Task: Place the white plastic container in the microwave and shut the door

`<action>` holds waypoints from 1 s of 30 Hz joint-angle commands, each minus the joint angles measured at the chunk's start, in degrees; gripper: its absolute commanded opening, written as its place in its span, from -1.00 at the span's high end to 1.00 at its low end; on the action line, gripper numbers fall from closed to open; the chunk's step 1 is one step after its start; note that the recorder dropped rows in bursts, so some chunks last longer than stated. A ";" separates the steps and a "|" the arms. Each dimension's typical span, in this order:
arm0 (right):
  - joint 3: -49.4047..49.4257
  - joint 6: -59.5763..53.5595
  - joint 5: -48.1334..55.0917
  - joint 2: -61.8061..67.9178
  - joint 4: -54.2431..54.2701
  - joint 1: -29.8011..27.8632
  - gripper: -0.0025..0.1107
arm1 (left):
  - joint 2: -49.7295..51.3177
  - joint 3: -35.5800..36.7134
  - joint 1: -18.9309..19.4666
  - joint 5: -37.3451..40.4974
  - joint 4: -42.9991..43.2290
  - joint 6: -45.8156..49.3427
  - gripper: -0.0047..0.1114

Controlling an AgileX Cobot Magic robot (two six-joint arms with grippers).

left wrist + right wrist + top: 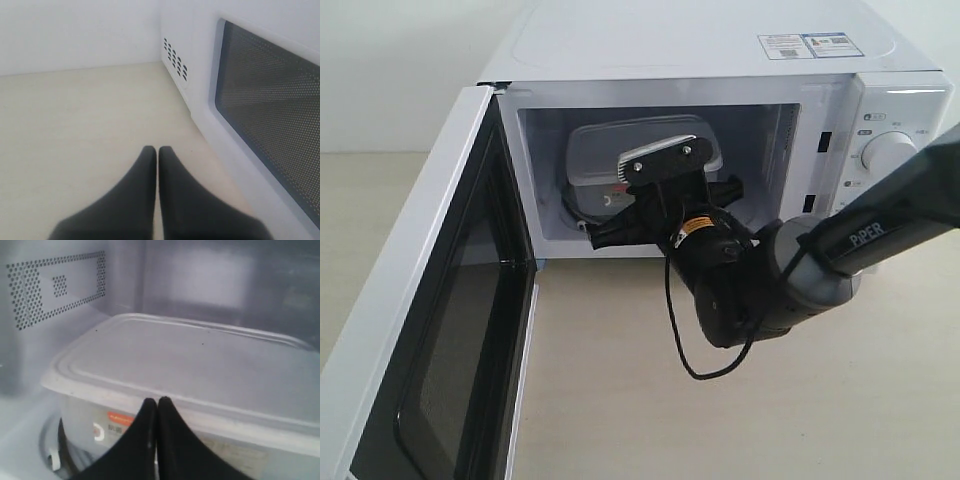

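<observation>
**Exterior view.** The microwave (720, 45) is shown on a pale table (840, 410) with the door (430, 300) swung fully open to the left. The white plastic container (592, 155) is seen inside the cavity, towards the back. The right arm (880, 220) is extended into the cavity mouth, so part of the container is hidden behind its wrist.

**Left wrist view.** The left gripper (157, 152) is shown with its fingers pressed together and nothing between them. It is held above the bare table, near the outer face of the open door and its mesh window (270, 115).

**Right wrist view.** The right gripper (158, 404) is shown fully closed and empty. Its tips are placed before the container's side wall, just under the lid rim; contact cannot be judged. A red label (120, 418) is seen on that wall.
</observation>
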 commanded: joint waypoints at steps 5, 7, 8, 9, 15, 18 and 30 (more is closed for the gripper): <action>2.26 3.67 2.66 -1.79 1.56 -0.19 0.96 | -0.21 0.21 0.18 0.07 0.08 -0.63 0.85; 4.44 4.09 1.88 -3.49 1.44 -0.04 0.96 | -0.21 0.21 0.18 0.07 0.08 -0.63 0.85; 5.81 3.73 2.21 -4.71 1.44 0.12 0.96 | -0.21 0.21 0.18 0.07 0.08 -0.63 0.85; 7.42 3.63 2.52 -5.85 1.44 0.23 0.96 | -0.21 0.21 0.18 0.07 0.08 -0.63 0.85; 17.38 3.37 7.54 -15.77 1.14 3.76 0.96 | -0.21 0.21 0.18 0.07 0.08 -0.63 0.85; 22.47 3.09 10.70 -22.80 1.14 5.86 0.96 | -0.21 0.21 0.18 0.07 0.08 -0.63 0.85; 26.45 -0.94 62.77 -51.93 0.58 7.56 0.96 | -0.21 0.21 0.18 0.07 0.08 -0.63 0.85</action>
